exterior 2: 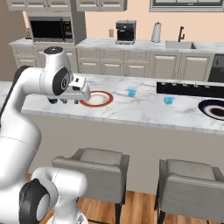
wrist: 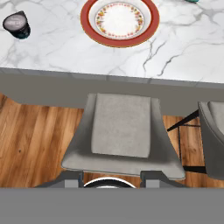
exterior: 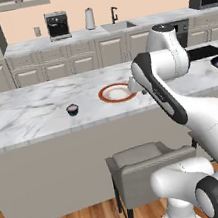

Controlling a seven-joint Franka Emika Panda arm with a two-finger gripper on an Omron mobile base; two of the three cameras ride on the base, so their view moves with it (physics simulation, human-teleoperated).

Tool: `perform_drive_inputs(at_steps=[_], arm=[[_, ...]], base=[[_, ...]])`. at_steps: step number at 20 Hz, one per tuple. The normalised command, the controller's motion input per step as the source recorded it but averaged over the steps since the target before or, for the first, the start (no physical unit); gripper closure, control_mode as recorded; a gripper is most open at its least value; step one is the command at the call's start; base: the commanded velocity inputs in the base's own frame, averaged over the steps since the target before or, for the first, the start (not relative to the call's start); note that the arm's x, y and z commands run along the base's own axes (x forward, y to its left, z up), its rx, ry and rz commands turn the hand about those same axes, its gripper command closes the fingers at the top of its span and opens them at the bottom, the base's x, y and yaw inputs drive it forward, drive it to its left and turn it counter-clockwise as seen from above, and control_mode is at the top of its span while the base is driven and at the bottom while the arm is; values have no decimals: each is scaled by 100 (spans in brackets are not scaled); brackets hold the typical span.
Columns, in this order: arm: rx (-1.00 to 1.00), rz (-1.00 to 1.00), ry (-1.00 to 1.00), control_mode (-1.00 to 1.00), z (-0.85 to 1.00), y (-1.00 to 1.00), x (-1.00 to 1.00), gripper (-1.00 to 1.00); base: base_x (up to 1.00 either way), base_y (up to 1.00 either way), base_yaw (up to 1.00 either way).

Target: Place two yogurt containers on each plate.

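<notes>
The dark navy yogurt cup [exterior: 72, 109] stands near the front edge of the marble island counter [exterior: 26, 115], left of the red-rimmed plate [exterior: 116, 93] and apart from it. The gripper [exterior 2: 65, 101] hangs above the counter's front edge just in front of that plate, jaws closed, holding nothing. Two light blue yogurt cups [exterior 2: 131, 92] [exterior 2: 169, 100] stand further right. The dark navy plate [exterior 2: 213, 109] lies at the right end, bare.

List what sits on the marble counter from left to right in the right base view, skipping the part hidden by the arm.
Red-rimmed plate → light blue yogurt cup → second light blue yogurt cup → dark navy plate at the right edge.
</notes>
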Motion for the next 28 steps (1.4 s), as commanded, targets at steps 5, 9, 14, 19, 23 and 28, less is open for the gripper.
perform_drive_inputs(at_steps=[5,9,14,19,23,28], arm=[[0,0,0,100,0,0,0,-100],[0,0,0,100,0,0,0,-100],[0,0,0,100,0,0,0,-100],[0,0,0,100,0,0,0,-100],[0,0,0,100,0,0,0,-100],[0,0,0,100,0,0,0,-100]], base=[[0,0,0],[0,0,0],[5,0,0],[56,0,0],[66,0,0],[68,0,0]])
